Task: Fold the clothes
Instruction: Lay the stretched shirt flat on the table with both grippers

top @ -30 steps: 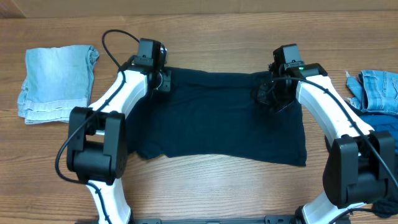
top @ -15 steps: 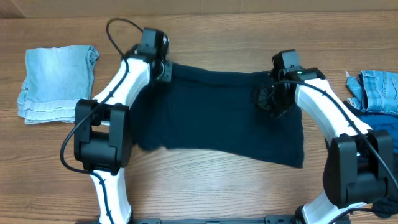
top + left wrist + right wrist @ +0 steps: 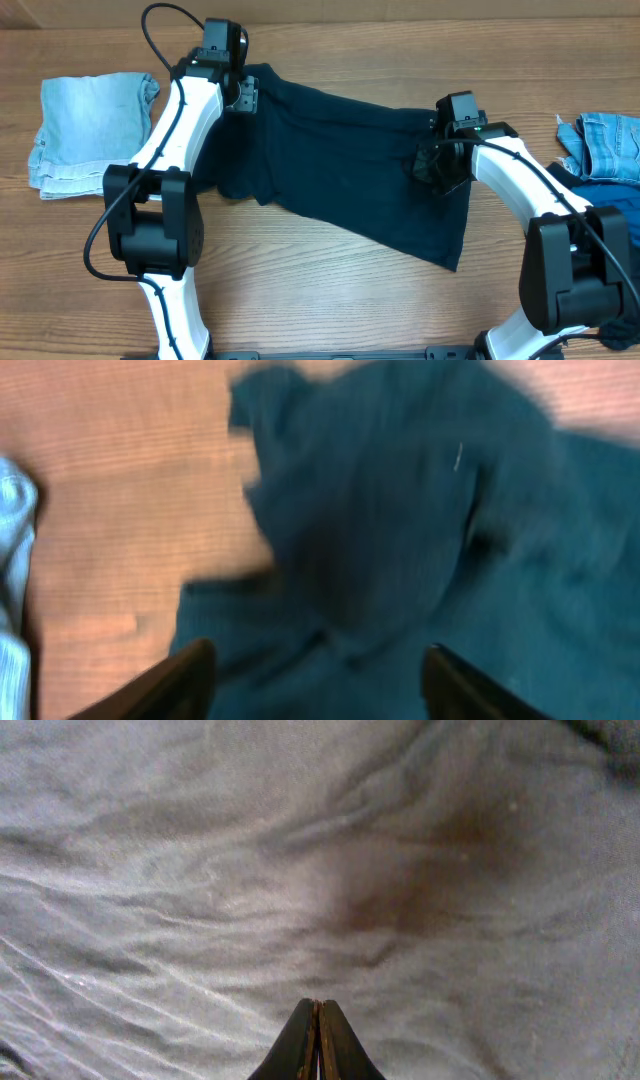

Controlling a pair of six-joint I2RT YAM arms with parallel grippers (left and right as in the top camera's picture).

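A dark navy garment [image 3: 340, 160] lies spread slantwise on the wooden table, its upper left corner pulled far up and left and its lower right corner hanging toward the front. My left gripper [image 3: 243, 95] is at that upper left corner. In the left wrist view, which is blurred, its fingers [image 3: 190, 675] stand wide apart over the navy cloth [image 3: 400, 530]. My right gripper [image 3: 440, 162] sits at a bunched fold on the garment's right side. In the right wrist view its fingertips [image 3: 318, 1020] are pressed together on the cloth [image 3: 300, 870].
A folded light blue denim piece [image 3: 90, 130] lies at the far left, and its edge shows in the left wrist view [image 3: 12, 560]. At the right edge lie a crumpled light blue denim piece [image 3: 605, 140] and a bright blue one [image 3: 600, 192].
My left gripper has moved up and to the left, dragging the garment's left corner with it. The garment has gone from flat to slanted. The right gripper has barely moved.
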